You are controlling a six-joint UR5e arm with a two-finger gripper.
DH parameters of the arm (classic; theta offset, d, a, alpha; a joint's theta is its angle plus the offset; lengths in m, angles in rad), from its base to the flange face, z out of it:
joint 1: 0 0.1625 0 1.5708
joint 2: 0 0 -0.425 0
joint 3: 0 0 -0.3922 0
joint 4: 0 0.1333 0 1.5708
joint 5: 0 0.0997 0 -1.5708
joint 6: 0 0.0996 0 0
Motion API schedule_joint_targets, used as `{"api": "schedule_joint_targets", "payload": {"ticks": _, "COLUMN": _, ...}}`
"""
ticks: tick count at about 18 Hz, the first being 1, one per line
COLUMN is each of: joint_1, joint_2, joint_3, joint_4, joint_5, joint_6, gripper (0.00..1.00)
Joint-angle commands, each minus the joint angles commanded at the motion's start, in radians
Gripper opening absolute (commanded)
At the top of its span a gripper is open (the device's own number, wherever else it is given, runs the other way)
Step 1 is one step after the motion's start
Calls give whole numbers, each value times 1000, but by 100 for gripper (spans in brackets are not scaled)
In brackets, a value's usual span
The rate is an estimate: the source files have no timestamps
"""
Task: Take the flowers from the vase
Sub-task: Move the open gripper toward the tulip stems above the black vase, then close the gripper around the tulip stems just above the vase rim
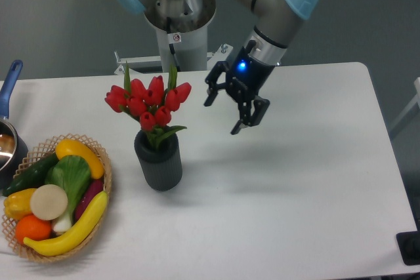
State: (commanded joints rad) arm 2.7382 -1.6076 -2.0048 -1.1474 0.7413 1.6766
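The flowers (148, 103), a bunch of red tulip buds with green leaves, stand upright in the vase (158, 160), a short dark grey cylinder left of the table's middle. My gripper (223, 115) hangs above the table to the right of the blooms, apart from them by a clear gap. Its black fingers are spread open with nothing between them, and a blue light glows on its wrist.
A wicker basket (105, 178) of colourful fruit and vegetables sits at the front left. A blue-handled metal pot (8, 139) is cut off by the left edge. The robot's base column (181, 37) rises behind the table's far edge.
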Motion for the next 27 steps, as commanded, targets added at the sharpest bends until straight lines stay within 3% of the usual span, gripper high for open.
{"api": "schedule_joint_targets", "payload": {"ticks": 4, "joint_1": -18, "joint_2": -24, "joint_3": -8, "joint_4": 0, "joint_5": -121, "joint_6": 0, "gripper": 100}}
{"api": "schedule_joint_targets", "payload": {"ticks": 14, "joint_1": -74, "joint_2": -115, "joint_3": -6, "joint_4": 17, "joint_5": -252, "joint_6": -2, "gripper": 100}}
{"api": "schedule_joint_targets", "payload": {"ticks": 27, "joint_1": -104, "joint_2": -97, "joint_3": -40, "joint_4": 12, "joint_5": -253, "joint_6": -2, "gripper": 100}}
